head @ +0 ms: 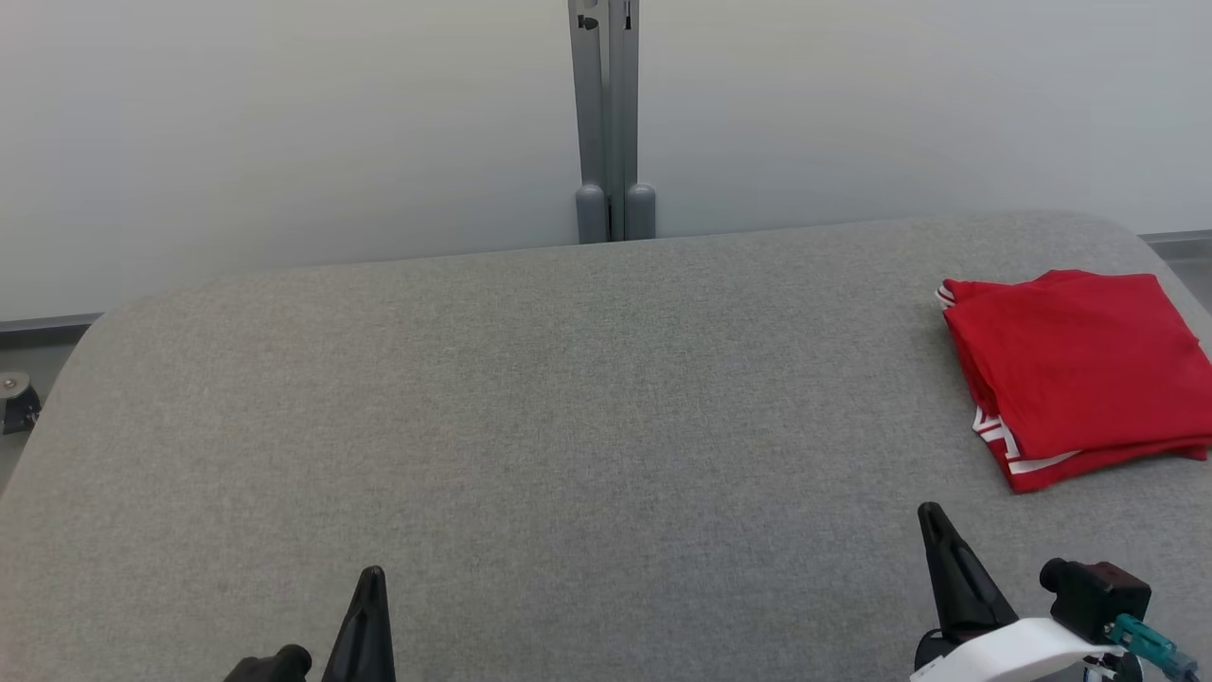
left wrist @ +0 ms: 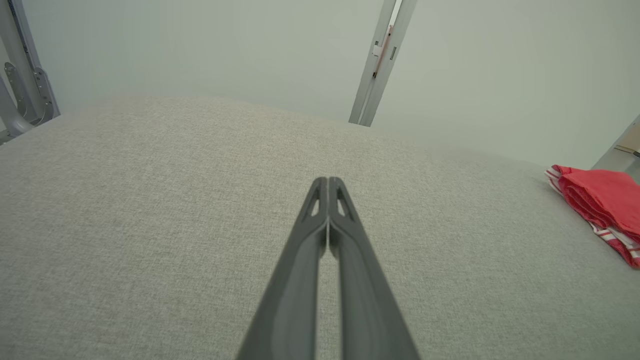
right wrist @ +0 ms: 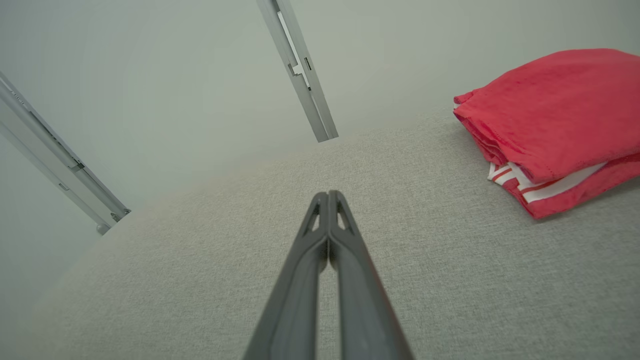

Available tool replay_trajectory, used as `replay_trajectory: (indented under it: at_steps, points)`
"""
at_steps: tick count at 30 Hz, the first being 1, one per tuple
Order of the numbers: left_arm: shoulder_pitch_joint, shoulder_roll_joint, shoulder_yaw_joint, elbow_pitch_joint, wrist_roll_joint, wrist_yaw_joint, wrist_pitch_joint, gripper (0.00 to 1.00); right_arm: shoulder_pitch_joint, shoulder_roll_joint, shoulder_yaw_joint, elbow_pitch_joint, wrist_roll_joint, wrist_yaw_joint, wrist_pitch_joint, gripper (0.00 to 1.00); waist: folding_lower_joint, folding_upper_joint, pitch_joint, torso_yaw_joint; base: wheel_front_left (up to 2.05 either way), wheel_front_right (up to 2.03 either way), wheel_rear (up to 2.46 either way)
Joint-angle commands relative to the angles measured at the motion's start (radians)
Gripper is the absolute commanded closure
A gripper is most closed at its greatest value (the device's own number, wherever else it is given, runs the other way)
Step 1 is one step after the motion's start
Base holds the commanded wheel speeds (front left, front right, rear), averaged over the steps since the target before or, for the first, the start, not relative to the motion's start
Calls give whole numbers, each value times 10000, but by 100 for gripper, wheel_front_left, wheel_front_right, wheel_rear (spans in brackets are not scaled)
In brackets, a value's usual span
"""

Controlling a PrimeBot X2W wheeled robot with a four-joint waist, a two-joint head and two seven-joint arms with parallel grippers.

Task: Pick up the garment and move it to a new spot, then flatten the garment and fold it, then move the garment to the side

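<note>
I am holding my left gripper (head: pixel 371 580) and right gripper (head: pixel 933 516) pressed together, empty, at the bottom edge. The folded red white-striped cloth garment (head: pixel 1079 369) is lying at the frame's right on the grey fabric table (head: pixel 568 426). It seems placed, so I should be resting clear of its folds.

Red garment (head: pixel 1079 365) with white stripes, folded into a neat stack; lying flat at the far right.

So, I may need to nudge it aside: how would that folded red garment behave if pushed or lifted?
Likely floppy: the red garment lies in loose stacked layers, so lifting one edge would probably unfold it. Pushed, it may bunch rather than slide, since the grey fabric surface looks textured.
</note>
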Motion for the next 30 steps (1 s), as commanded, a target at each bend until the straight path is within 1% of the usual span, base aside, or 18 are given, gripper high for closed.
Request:
replay_trajectory:
  at_steps: [1,16,30]
  points:
    - [-370,93,111,-105,-455,-97,61,100,-356,-21,-98,-107,442,-1,84,100,0,0,11,0,0,0,0]
    - [-929,222,485,210,-3073,-434,582,100,-755,34,-452,60,2813,-2,662,100,0,0,131,-4,0,0,0]
    - [-1337,296,833,373,-5117,-686,1032,100,-1058,103,-764,189,4681,-2,1150,100,0,0,245,-8,0,0,0]
